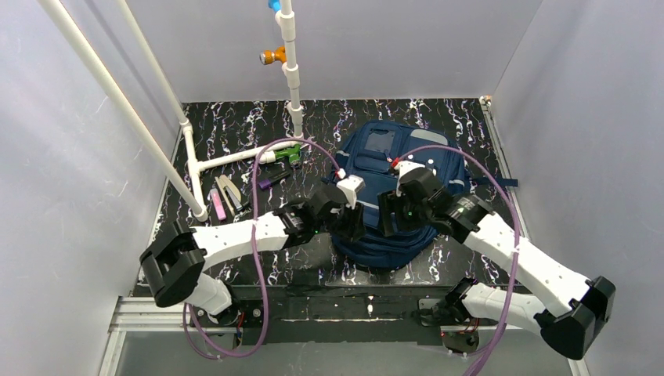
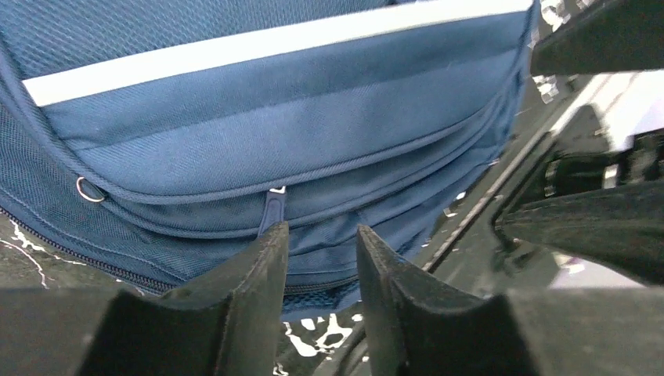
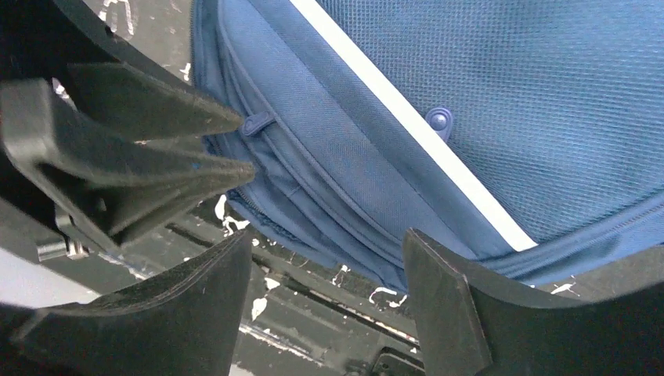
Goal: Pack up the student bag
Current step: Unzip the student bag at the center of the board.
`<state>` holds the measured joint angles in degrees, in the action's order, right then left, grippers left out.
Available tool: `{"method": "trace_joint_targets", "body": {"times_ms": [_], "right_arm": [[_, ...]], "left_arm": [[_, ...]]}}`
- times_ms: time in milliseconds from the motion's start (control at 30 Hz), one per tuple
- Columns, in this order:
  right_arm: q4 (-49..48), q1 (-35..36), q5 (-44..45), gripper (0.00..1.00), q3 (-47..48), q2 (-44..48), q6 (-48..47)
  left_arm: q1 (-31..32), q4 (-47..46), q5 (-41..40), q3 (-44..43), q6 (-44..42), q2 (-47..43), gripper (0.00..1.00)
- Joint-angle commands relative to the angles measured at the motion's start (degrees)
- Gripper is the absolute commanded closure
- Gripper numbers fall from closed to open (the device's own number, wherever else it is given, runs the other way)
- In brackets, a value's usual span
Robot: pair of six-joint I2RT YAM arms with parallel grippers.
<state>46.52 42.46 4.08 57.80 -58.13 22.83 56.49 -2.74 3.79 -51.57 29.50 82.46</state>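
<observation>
Navy student bag (image 1: 364, 164) flat on black marbled table (image 1: 235, 125), left gripper (image 2: 321, 233) slightly parted beside zipper pull (image 2: 270, 210), right gripper (image 3: 327, 239) spread wide, both empty

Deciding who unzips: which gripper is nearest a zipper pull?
The left gripper: a zipper pull hangs at its narrowly parted fingertips. The right gripper is spread wide, farther from any pull.

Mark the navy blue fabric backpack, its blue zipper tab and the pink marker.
Navy blue fabric backpack (image 1: 368, 168): top external view, front panel.
Blue zipper tab (image 2: 271, 213): left wrist view, tab's middle.
Pink marker (image 1: 218, 205): top external view, barrel.
</observation>
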Motion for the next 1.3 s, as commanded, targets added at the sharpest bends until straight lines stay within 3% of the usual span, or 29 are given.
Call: {"method": "trace_joint_targets", "body": {"times_ms": [0, 200, 400, 567, 867, 1100, 1267], "right_arm": [[-10.48, 6.95, 11.85, 0.24, -4.5, -0.85, 1.69], [-13.21, 11.78, 23.18, 0.23, -5.77, -0.94, -0.82], [-12.5, 11.83, 25.98, 0.22, -6.56, 0.87, 0.33], [-11.74, 11.8, 24.04, 0.22, -7.0, 0.65, -0.13], [-17.74, 16.68, 17.48, 0.18, -10.59, 0.03, -4.84], [-24.37, 24.55, 35.09, 0.18, -14.08, -1.85, -14.59], [-28.54, 25.13, 45.35, 0.27, -15.48, -4.5, -16.05]], "left_arm": [[3.21, -2.0, -8.55, 1.96, -9.46, 2.97, 0.6], [3.36, -6.97, -13.55, 3.65, -13.38, 8.83, 0.54], [3.32, -7.26, -21.57, 4.52, -12.77, 11.19, 0.63], [3.32, -7.14, -18.66, 6.28, -11.77, 6.56, 1.0], [2.05, -3.81, 0.62, 2.36, -6.92, -4.43, 1.0], [0.62, 2.18, 4.77, -1.61, -5.01, -5.01, 1.0], [0.47, 0.92, 5.69, 0.0, -3.08, -6.31, 1.0]]}}
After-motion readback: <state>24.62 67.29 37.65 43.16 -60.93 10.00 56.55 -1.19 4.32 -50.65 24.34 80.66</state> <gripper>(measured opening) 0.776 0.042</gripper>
